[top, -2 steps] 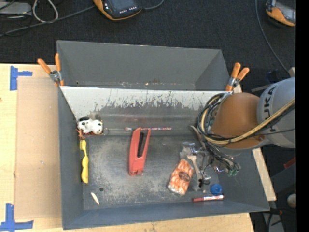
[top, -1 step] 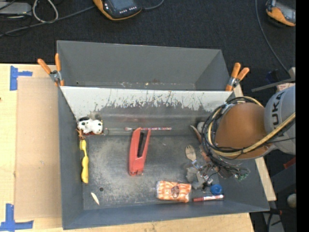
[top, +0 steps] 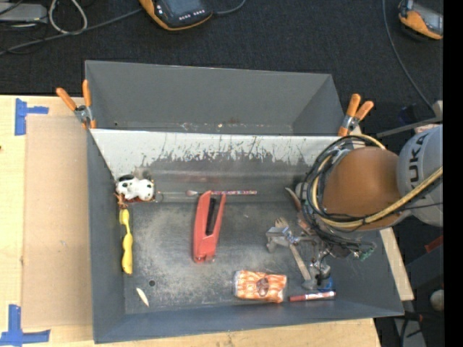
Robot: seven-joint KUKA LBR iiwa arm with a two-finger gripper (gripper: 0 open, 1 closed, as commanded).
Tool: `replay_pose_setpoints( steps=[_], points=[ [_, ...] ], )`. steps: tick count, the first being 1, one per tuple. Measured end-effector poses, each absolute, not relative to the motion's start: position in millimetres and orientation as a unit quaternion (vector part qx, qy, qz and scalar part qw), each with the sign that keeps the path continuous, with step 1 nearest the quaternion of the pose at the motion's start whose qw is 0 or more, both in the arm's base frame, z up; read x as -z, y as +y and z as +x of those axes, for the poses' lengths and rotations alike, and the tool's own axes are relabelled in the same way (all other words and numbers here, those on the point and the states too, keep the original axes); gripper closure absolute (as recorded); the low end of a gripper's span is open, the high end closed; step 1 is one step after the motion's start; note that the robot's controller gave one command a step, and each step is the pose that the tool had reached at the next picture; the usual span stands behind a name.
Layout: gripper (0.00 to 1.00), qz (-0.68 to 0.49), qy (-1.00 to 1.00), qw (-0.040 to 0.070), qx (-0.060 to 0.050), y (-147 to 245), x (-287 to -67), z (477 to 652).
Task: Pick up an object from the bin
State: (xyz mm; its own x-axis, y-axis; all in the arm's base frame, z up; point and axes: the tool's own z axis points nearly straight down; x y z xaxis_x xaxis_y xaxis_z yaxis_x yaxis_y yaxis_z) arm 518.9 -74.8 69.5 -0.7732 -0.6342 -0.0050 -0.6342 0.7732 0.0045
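Your gripper (top: 318, 270) hangs just beside the red pen (top: 312, 295), near right; opening can't be told, so centre over the pen before closing.

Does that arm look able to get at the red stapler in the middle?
Probably yes: the red stapler lies mostly clear, only a thin stick against one end, and the gripper hangs off to its right.

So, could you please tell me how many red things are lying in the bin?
2. A red stapler-like tool lies mid-floor; a thin red pen lies at the front right, beside the orange packet. The arm may hide more.
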Motion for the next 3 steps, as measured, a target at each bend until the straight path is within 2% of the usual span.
replay_pose_setpoints(
  steps=[1, 2, 3],
  points=[
    [0.00, -0.336, 0.942, 0.002, -0.003, -75, -69, 518.9],
    [0.00, -0.327, 0.945, 0.000, -0.004, -20, -90, 503.0],
    [0.00, -0.327, 0.945, 0.002, -0.005, 12, -96, 508.5]
  ],
)
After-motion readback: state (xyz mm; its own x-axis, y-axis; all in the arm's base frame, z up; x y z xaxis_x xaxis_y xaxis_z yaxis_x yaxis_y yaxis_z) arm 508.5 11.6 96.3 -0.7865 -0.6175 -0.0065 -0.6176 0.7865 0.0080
